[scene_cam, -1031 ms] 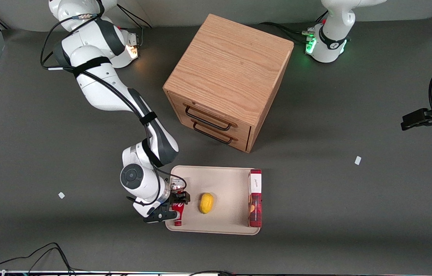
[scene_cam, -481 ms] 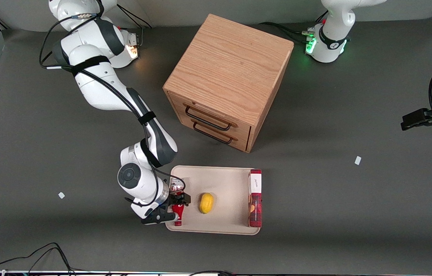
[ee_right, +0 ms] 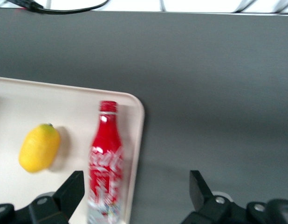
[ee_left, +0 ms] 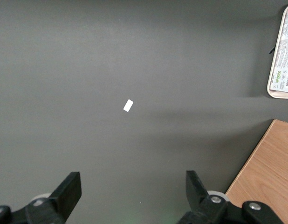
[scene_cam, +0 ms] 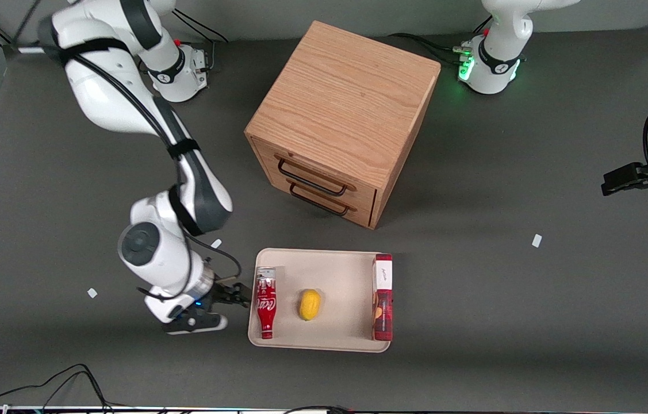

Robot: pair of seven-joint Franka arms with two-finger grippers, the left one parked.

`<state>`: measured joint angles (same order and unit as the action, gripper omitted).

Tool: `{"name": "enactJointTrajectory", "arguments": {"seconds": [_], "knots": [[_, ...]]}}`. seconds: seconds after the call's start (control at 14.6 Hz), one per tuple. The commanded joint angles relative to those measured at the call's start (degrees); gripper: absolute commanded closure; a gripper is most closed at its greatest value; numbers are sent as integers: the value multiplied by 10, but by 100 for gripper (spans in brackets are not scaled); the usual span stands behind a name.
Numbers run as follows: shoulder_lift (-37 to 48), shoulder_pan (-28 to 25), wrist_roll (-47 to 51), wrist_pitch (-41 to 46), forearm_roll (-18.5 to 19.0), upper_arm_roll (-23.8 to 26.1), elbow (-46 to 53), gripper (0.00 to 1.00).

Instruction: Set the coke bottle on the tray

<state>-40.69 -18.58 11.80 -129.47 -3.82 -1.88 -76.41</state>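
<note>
The coke bottle (scene_cam: 266,305) lies flat on the beige tray (scene_cam: 341,276), along the rim at the working arm's end, its narrow red tip pointing toward the front camera. My right gripper (scene_cam: 236,294) hovers over the dark table just outside that rim, open and holding nothing. In the right wrist view the coke bottle (ee_right: 104,158) rests inside the tray's rim (ee_right: 140,116), and the gripper (ee_right: 136,189) spans the rim with its fingers wide apart and touching neither.
A yellow lemon (scene_cam: 310,304) sits mid-tray, and a long red box (scene_cam: 383,297) lies along the tray's rim toward the parked arm. A wooden two-drawer cabinet (scene_cam: 341,121) stands farther from the camera than the tray. Small white scraps (scene_cam: 216,244) dot the table.
The gripper has let go of the coke bottle, which now lies on the tray. The arm has pulled back off the tray toward its own end of the table.
</note>
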Motion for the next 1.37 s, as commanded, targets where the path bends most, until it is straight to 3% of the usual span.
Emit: {"name": "enactJointTrajectory", "arguments": {"seconds": [0.0,0.21,0.41,0.55,0.82,0.96,1.03,1.31], "knots": [[176,19,-33,-5,-12,-11,-200,0],[287,16,-32,61,-13,-49,-289,0],[359,15,-29,194,-12,-72,-295,0],[398,17,-34,239,-12,-85,-310,0],[493,17,-31,244,2,-117,-353,0],[514,15,-29,251,55,-121,-348,0],[514,14,-32,253,65,-122,-344,0],[531,10,-35,295,59,-127,-335,0]]}}
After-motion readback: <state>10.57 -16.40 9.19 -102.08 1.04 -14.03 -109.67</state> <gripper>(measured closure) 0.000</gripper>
